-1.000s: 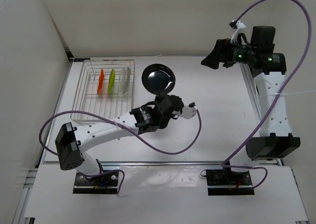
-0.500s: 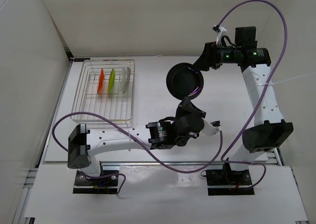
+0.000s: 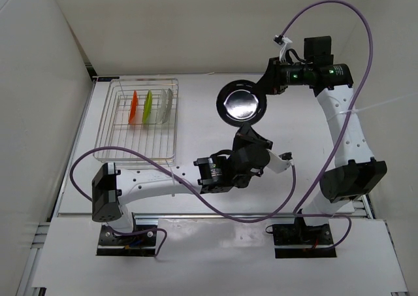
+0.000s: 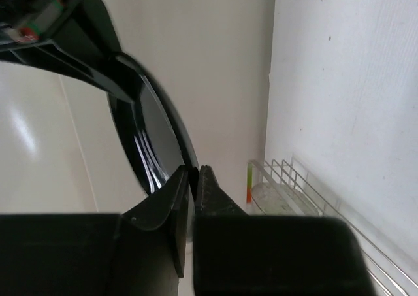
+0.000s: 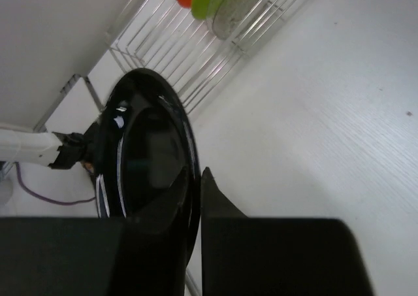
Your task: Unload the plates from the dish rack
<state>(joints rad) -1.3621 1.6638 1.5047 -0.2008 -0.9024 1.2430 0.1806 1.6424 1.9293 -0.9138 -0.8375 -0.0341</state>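
Top external shows the black plate (image 3: pixel 241 104) held roughly flat in the air over the middle of the surface (image 3: pixel 196 129). It is well apart from the dish rack (image 3: pixel 134 146), where the orange-red plate (image 3: pixel 134 106), the lime green plate (image 3: pixel 148 106) and the clear plate (image 3: pixel 164 108) stand upright side by side. The left fingers (image 3: pixel 247 133) are pinched tight on its lower rim, and the right fingers (image 3: pixel 266 88) straddle the upper right rim. Whether these are truly clamped or only set around the rim I cannot tell: the right wrist view shows one finger just beside the rim, and the other is in front of the plate. That, I judge, is where the risk lies. If the left fingers let go before the right ones have a firm bite, the glossy plate could slip and drop to the surface, since each hold takes only a narrow strip of rim. If both clamp and the arms pull different ways, the plate could twist out of one grip. The left wrist view is mostly pale wall and surface, so the depth of that pinch is hard to read. The clear plate is faint against the wire, and where the black one is meant to be put down cannot be read from these views.
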